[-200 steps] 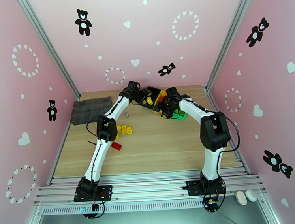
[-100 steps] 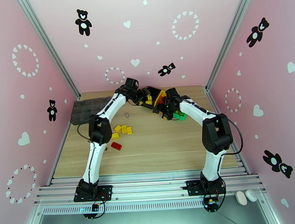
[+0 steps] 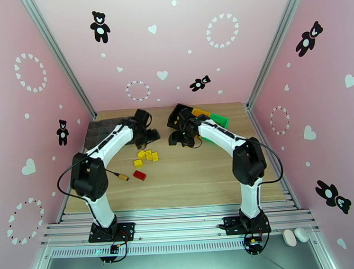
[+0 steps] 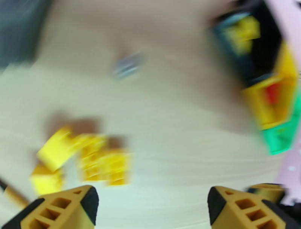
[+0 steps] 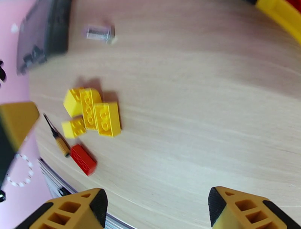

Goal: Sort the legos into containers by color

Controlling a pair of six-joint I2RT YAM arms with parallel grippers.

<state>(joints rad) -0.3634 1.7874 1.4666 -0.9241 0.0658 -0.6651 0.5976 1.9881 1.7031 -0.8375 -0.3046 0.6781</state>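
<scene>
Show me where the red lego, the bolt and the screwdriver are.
red lego (image 5: pixel 83 160), right wrist view, middle of the brick.
bolt (image 5: pixel 98 33), right wrist view, its middle.
screwdriver (image 5: pixel 62 146), right wrist view, its orange handle.

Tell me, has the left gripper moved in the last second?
Yes. The left gripper has pulled back from the black bin, toward the near left, and now hangs just beyond the cluster of yellow bricks.
</scene>
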